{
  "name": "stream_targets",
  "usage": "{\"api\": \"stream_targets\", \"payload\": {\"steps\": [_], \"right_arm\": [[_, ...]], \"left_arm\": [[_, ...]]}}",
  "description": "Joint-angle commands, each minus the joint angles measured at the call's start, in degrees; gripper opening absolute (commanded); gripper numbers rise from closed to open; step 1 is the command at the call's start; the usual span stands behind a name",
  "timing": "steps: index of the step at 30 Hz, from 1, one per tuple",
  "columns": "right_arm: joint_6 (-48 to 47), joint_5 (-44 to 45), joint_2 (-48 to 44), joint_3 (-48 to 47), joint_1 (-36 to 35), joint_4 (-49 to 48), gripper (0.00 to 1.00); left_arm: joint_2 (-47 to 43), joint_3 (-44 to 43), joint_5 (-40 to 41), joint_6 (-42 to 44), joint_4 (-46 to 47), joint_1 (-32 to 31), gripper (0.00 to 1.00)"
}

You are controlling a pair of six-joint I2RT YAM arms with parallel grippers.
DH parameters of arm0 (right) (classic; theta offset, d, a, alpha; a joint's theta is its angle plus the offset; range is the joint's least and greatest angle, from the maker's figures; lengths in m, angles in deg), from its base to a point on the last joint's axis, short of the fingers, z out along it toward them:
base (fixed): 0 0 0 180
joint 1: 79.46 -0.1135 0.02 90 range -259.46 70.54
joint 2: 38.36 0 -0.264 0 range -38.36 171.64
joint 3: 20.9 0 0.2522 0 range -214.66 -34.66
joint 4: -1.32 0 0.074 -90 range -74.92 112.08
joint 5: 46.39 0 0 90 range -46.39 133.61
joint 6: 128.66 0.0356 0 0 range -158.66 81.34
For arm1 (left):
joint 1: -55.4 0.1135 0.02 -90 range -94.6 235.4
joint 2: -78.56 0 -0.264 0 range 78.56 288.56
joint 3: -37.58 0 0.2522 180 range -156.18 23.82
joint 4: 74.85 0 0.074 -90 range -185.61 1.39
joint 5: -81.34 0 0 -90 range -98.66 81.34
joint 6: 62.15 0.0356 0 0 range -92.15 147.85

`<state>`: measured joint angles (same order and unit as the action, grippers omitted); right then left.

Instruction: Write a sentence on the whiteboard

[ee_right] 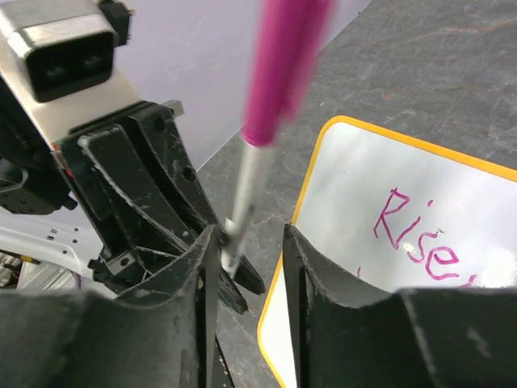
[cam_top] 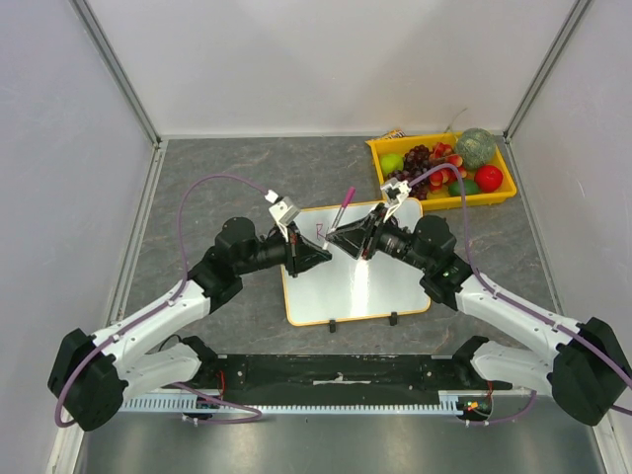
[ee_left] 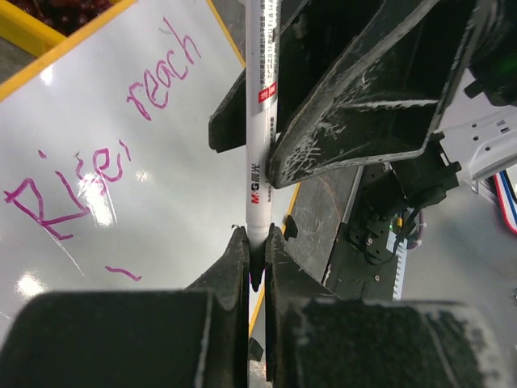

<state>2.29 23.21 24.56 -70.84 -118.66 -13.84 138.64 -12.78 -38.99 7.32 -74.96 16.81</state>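
The whiteboard (cam_top: 360,291) lies flat between my two arms, its two black clips on the near edge. The sentence (ee_left: 73,190) reads "Rise, reach" in pink, with one short stroke below it. A marker (ee_left: 258,121) with a white barrel and a pink cap (ee_right: 283,65) stands over the board's far half. My left gripper (ee_left: 257,238) is shut on the marker's dark tip end. My right gripper (ee_right: 249,234) is open around the barrel, which touches only its left finger. In the top view both grippers meet at the marker (cam_top: 343,209).
A yellow tray (cam_top: 484,196) of fruit stands at the back right, just beyond the right arm's wrist. Grey enclosure walls close in the left, right and far sides. The black base rail (cam_top: 336,375) runs along the near edge.
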Motion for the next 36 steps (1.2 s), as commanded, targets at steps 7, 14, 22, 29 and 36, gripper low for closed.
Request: {"api": "stream_targets", "payload": {"steps": [7, 14, 22, 29, 36], "right_arm": [[-1.6, -16.2, -0.5, -5.7, 7.3, 2.0, 0.89], [4.9, -33.9, 2.6, -9.3, 12.0, -4.3, 0.98], [9.8, -39.0, 5.5, -12.8, 11.9, -4.2, 0.84], [8.4, -39.5, 6.6, -13.6, 11.9, 0.2, 0.47], [5.6, -40.0, 7.3, -14.4, 11.2, 4.6, 0.38]], "left_arm": [[-6.7, -5.2, -3.3, 5.9, -8.8, 0.1, 0.02], [-10.1, -7.8, -2.7, 9.4, -16.3, -0.7, 0.02], [-6.9, -11.6, -3.2, 13.3, -22.3, -2.5, 0.02], [-5.6, -12.2, -2.9, 14.3, -23.0, -3.8, 0.02], [-6.8, -11.2, -1.8, 14.3, -22.4, -3.8, 0.02]]}}
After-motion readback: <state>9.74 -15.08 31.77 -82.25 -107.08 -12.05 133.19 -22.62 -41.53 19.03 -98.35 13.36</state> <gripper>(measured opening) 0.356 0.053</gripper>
